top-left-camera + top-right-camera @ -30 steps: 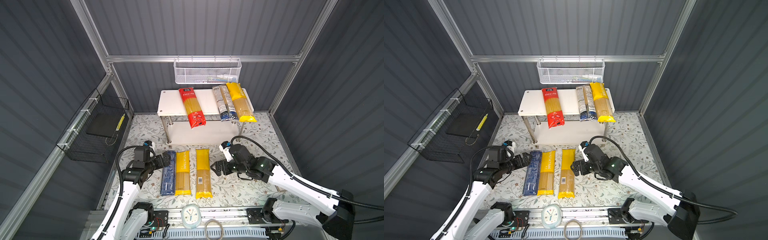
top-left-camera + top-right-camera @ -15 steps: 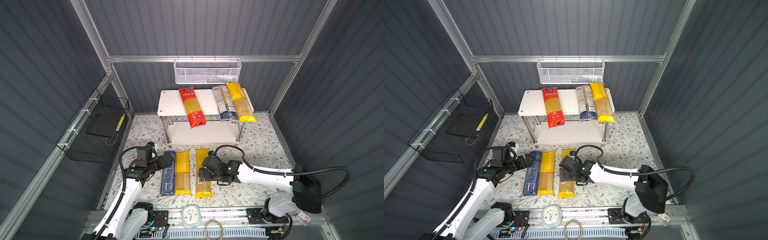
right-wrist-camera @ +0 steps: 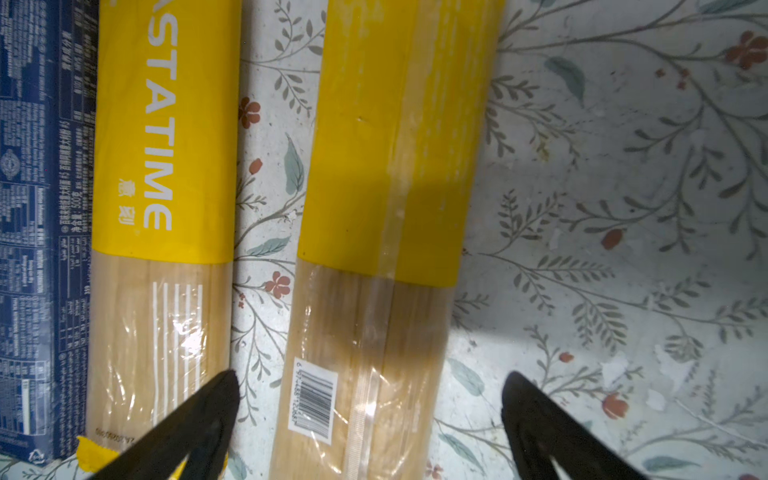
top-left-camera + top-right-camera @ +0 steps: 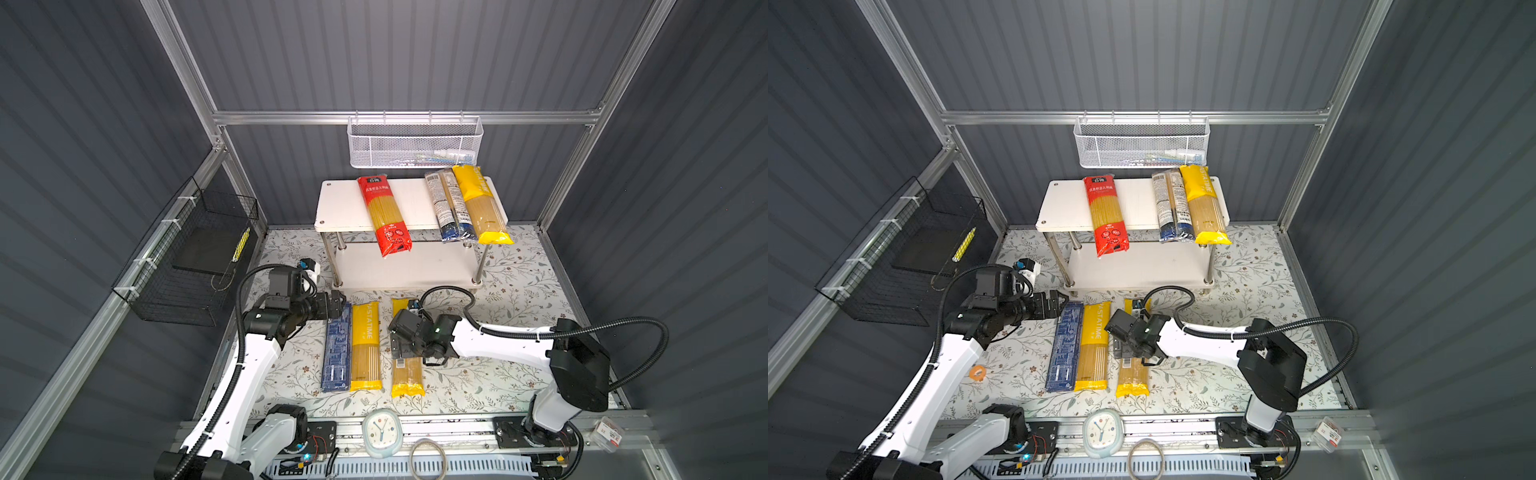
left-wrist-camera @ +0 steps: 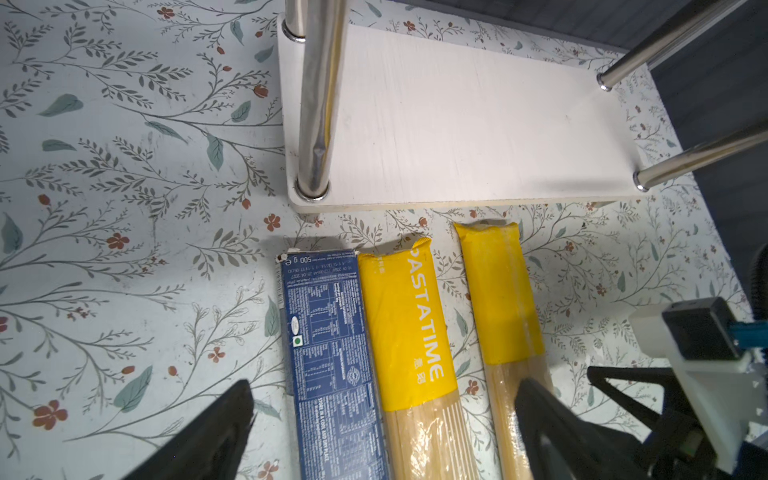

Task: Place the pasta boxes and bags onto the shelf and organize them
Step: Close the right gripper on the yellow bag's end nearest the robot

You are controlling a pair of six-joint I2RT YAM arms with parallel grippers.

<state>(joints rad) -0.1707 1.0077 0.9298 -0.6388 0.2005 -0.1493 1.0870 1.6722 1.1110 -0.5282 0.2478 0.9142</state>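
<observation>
The right gripper [image 3: 370, 378], jaws wide apart, straddles the plain yellow bag [image 3: 386, 166] on the floral mat [image 3: 623, 208]. At nine o'clock in a top view lies the PASTATIME bag [image 4: 365, 345], then the blue carton [image 4: 336, 353], with the left gripper [image 5: 384, 384], jaws likewise apart, above its far end. At twelve o'clock the shelf [image 4: 340, 203] carries the red bag [image 4: 384, 216], clear bag [image 4: 451, 208] and third yellow bag [image 4: 482, 203]
</observation>
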